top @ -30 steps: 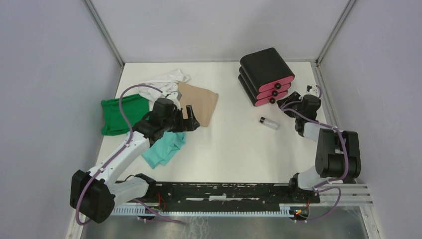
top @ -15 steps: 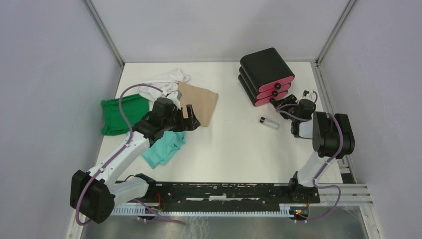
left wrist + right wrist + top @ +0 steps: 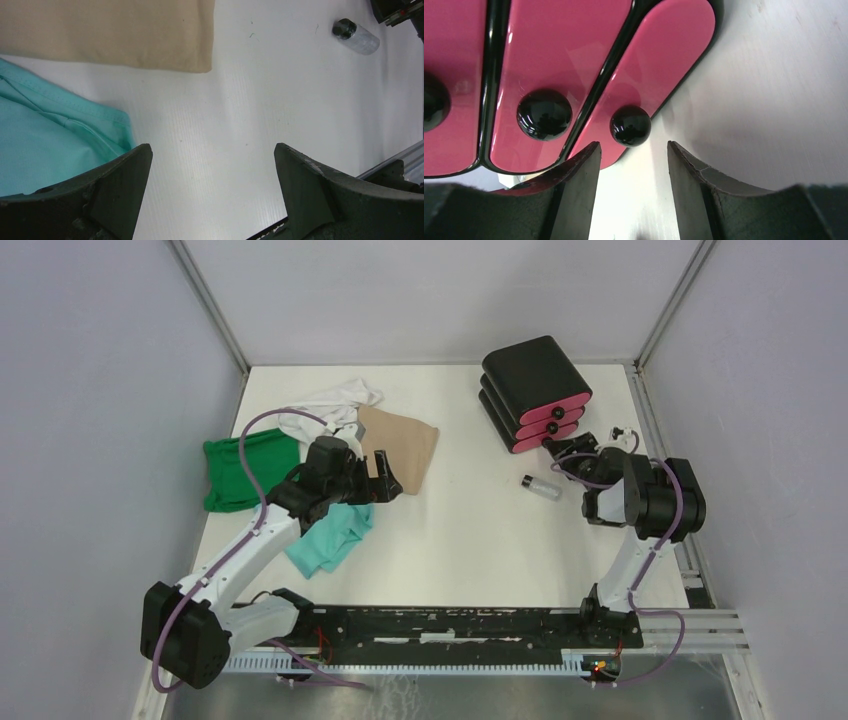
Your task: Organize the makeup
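As my right gripper stood parted before the lowest pink drawer's black round knob, my left gripper gaped empty beside teal cloth; clear black-capped vial lay between them.

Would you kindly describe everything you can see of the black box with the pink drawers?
The box looks like glossy black plastic with rounded corners. It holds three stacked pink drawers, each with a round black knob. All three look shut. It stands on the white table at the far right, fronts facing the right gripper, whose open fingers sit just short of the lowest knob without touching it.
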